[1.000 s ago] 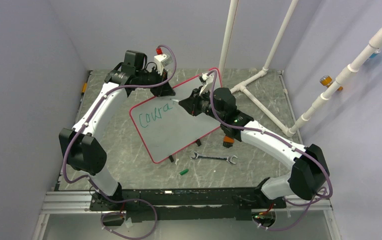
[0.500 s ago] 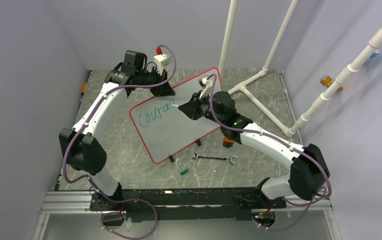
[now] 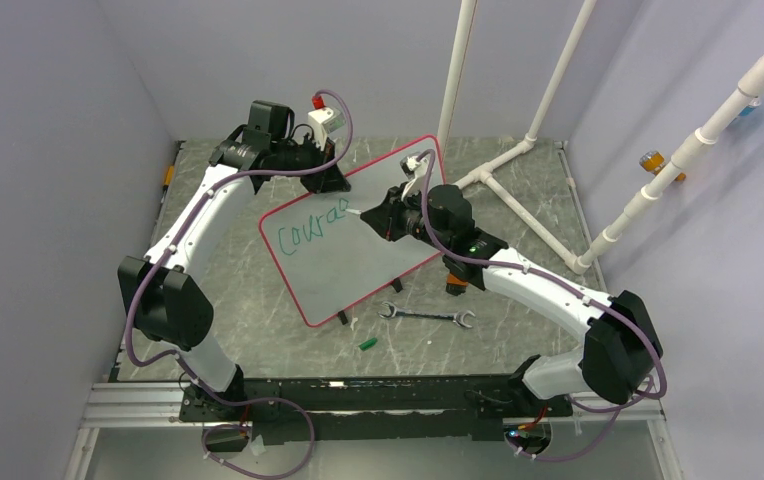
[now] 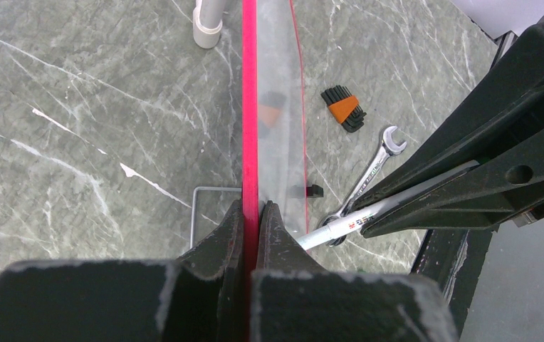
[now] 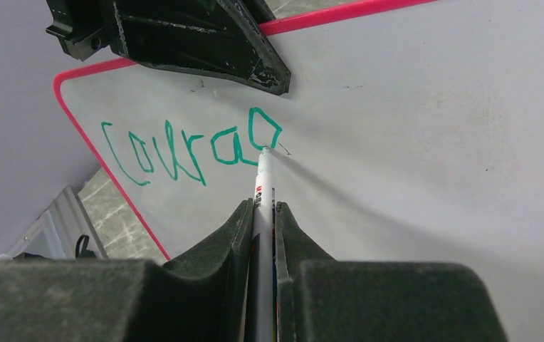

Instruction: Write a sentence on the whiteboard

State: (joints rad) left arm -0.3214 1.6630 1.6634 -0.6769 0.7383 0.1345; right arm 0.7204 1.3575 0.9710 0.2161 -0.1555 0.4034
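The whiteboard [image 3: 358,245], white with a thin red rim, stands tilted mid-table. My left gripper [image 3: 330,180] is shut on its top rim [image 4: 250,142], seen edge-on in the left wrist view. Green lettering [image 3: 308,226] reads "Coura" plus a closed loop [image 5: 263,130]. My right gripper [image 3: 376,212] is shut on a white marker [image 5: 262,192]. The marker's tip touches the board at the loop's lower right. The marker also shows in the left wrist view [image 4: 347,222].
A steel wrench [image 3: 426,316] lies in front of the board, with a small green cap [image 3: 367,343] nearer me. An orange-and-black hex key set [image 4: 343,108] lies by the right arm. White pipes [image 3: 518,150] stand at the back right.
My right gripper has drawn a new closed green loop after "Coura" and shifted a little down the board. The left arm and board have not moved.
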